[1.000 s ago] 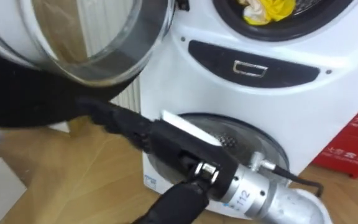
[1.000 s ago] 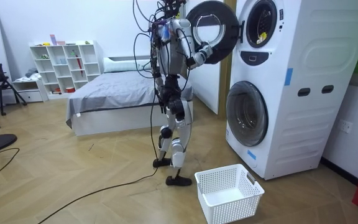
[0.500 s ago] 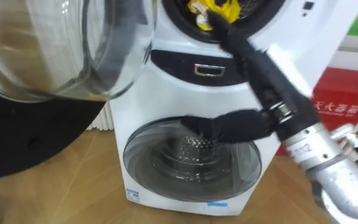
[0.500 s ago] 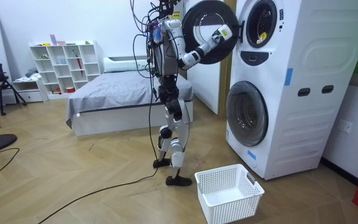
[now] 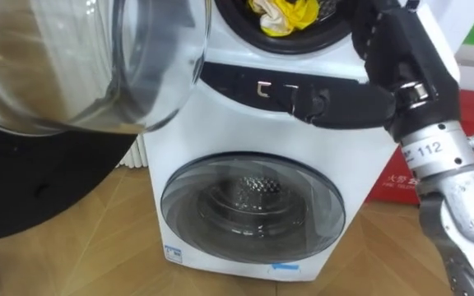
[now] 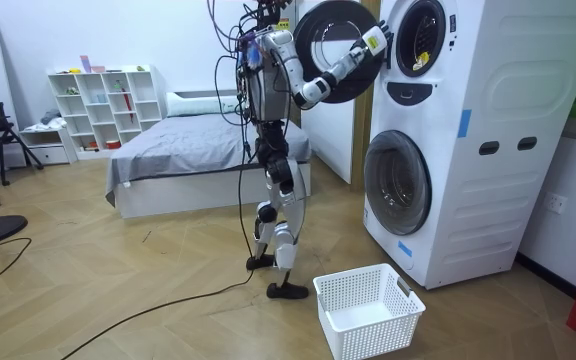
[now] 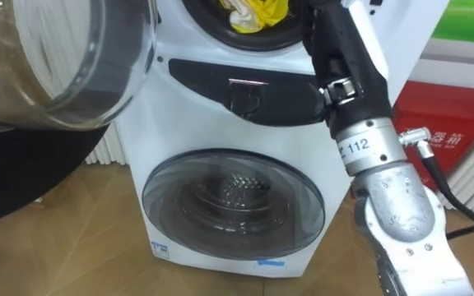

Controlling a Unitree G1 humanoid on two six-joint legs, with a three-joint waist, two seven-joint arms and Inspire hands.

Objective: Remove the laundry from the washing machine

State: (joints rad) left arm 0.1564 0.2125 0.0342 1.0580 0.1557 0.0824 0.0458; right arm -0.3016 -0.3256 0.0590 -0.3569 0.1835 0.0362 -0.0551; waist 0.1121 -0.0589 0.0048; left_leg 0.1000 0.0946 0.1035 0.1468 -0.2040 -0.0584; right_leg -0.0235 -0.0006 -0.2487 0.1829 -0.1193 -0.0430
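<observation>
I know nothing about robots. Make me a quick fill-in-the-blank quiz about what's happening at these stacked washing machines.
1. The clothes lying in the upper drum are mainly ___.
2. The upper door stands ___, while the lower door is shut.
3. The hand held up beside the upper drum is the robot's ___ one.
4. The white basket sits on the ___.

Missing words: yellow; open; right; floor.

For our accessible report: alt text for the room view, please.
A humanoid robot stands before two stacked washing machines, right hand raised at the open upper door. A white basket sits on the floor near its feet.
</observation>
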